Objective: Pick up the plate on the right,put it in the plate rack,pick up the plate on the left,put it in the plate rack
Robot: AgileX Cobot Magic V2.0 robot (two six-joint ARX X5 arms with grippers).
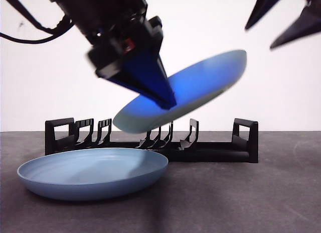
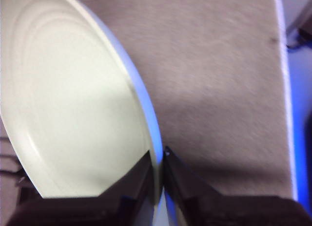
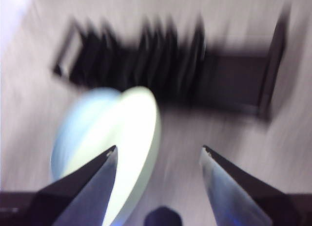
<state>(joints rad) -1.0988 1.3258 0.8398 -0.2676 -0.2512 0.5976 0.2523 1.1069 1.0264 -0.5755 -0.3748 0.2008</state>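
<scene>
My left gripper (image 1: 168, 103) is shut on the rim of a pale green plate (image 1: 200, 85). It holds the plate tilted in the air above the black plate rack (image 1: 246, 137). The left wrist view shows the two jaws pinching that plate (image 2: 73, 99) at its edge, with the left gripper (image 2: 162, 153) closed on it. A blue plate (image 1: 93, 170) lies flat on the table, in front of the rack's left end. My right gripper (image 1: 260, 37) hangs open at the top right, holding nothing. The blurred right wrist view shows the right gripper (image 3: 159, 148) open, with the rack (image 3: 234, 84) and the held plate (image 3: 139, 133) beyond.
The dark table (image 1: 241, 203) stretches in front of and right of the rack. A white wall stands behind. A black cable (image 1: 30, 29) hangs from the left arm at the upper left.
</scene>
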